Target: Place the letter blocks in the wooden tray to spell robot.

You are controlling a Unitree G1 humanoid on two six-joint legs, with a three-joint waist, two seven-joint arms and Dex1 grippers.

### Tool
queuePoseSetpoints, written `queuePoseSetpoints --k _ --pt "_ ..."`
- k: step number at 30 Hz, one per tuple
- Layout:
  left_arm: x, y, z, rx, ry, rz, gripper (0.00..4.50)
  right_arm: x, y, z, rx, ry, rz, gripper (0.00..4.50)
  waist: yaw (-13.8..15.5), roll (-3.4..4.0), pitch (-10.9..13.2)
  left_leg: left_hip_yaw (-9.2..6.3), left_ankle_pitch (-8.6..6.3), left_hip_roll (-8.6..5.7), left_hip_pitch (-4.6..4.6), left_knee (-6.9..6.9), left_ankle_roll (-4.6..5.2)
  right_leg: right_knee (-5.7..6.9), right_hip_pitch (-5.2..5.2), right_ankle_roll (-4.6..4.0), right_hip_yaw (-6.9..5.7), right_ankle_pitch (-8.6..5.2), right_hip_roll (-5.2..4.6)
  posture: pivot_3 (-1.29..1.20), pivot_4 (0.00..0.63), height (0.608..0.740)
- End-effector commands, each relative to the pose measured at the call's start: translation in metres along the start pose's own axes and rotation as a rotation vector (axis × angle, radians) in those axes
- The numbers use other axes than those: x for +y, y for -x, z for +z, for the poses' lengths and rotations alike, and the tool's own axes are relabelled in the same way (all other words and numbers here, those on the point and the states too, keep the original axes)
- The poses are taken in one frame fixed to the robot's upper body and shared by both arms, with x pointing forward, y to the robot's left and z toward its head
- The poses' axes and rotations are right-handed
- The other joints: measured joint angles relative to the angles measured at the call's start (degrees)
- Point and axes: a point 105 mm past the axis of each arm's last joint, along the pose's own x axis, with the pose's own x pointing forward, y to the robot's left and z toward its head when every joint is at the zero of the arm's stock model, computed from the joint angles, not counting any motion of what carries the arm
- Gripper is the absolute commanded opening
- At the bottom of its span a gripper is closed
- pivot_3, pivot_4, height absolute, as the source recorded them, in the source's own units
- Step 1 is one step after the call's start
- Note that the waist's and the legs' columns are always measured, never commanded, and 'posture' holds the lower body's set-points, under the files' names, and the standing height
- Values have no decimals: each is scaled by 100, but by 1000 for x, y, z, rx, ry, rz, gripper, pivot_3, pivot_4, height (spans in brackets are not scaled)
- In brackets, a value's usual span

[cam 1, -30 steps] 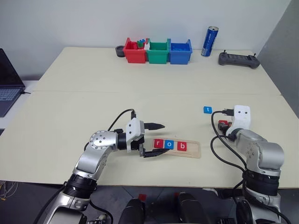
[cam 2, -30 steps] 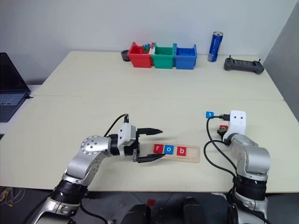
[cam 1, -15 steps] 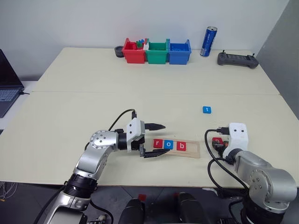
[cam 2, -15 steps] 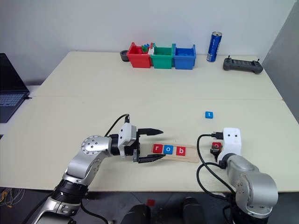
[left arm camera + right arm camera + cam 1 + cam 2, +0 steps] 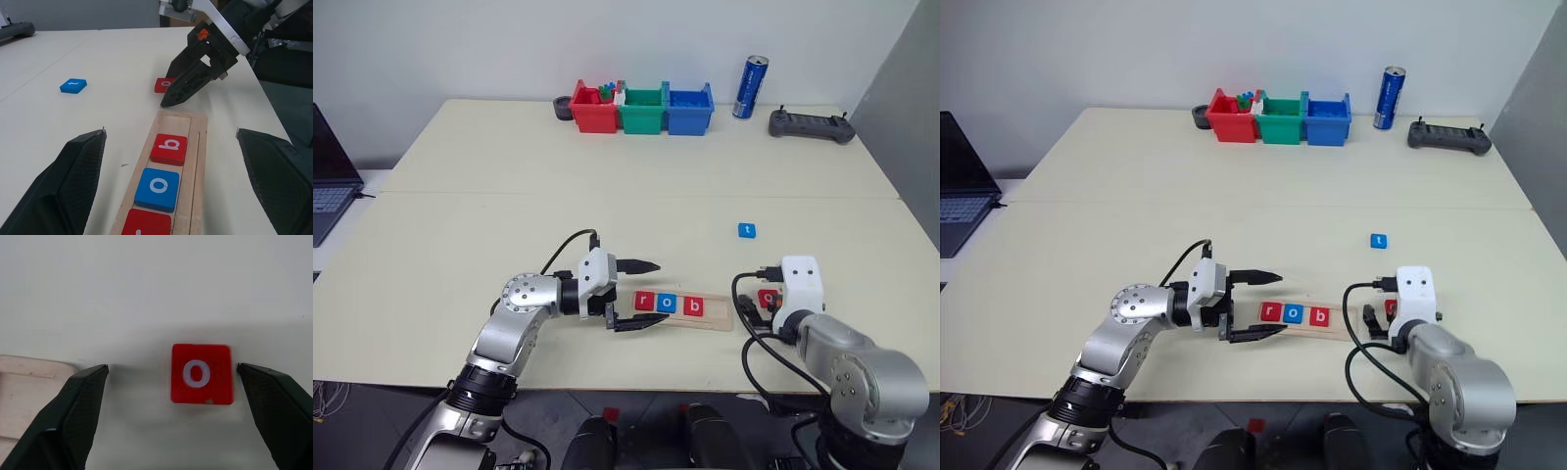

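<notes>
The wooden tray (image 5: 719, 313) lies near the table's front edge with three letter blocks in its groove: red r (image 5: 645, 301), blue o (image 5: 668, 304) and red b (image 5: 693, 306). My left gripper (image 5: 651, 293) hovers open at the tray's left end, holding nothing. A red o block (image 5: 200, 373) lies flat on the table just off the tray's right end. My right gripper (image 5: 172, 367) stands open around it, the block nearer one finger. The blue t block (image 5: 747, 230) lies alone farther back.
Red (image 5: 594, 108), green (image 5: 644, 110) and blue (image 5: 690, 110) plastic bins stand in a row at the back. A blue can (image 5: 752, 86) and a black controller (image 5: 813, 124) are at the back right. A laptop (image 5: 328, 176) sits at the left edge.
My right arm moved toward the front and left to the tray's right end, carrying the red o block. Its fingers then opened, and the block now lies on the table. The left arm stayed still.
</notes>
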Motion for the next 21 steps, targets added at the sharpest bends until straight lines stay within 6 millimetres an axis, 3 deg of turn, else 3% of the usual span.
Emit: queuePoseSetpoints --k 1,4,7,10,12,15,21 --pt "1 -3 13 -35 -41 -12 4500 -8 3 54 -163 119 -9 4435 -4 1 0 0 0 0 0 -1 0 0 -2 0 0 0 0 0 150 740" --pt "2 -3 13 -37 -44 -15 4500 -2 4 82 -242 244 88 4435 7 0 0 -9 0 1 -2 -5 0 -1 0 -2 -10 -1 2 0 150 740" --pt "2 -4 13 -38 -44 -18 4500 19 11 94 -342 426 338 4435 11 -2 2 -11 -1 0 -11 -10 2 -16 0 -2 -14 -2 0 0 150 740" --pt "1 -4 12 -39 -43 -22 4500 26 20 72 -371 698 614 4435 29 -3 3 -10 -4 -2 -18 -12 6 -46 8 1 -19 -1 -6 0 150 740" --pt "1 -5 12 -41 -43 -25 4500 12 22 52 -337 771 755 4435 70 -8 5 -15 -6 -5 -26 -10 9 -69 16 7 -30 2 -11 0 150 740" --pt "2 -5 12 -42 -45 -24 4500 -13 17 32 -286 873 839 4435 68 -12 7 -4 -6 -8 -29 -4 10 -74 17 15 -20 8 -17 0 150 740" --pt "1 -5 13 -43 -47 -23 4500 -42 0 18 -210 923 889 4435 0 -11 8 8 -6 3 -7 -4 9 -61 17 12 -7 9 -9 0 150 740"
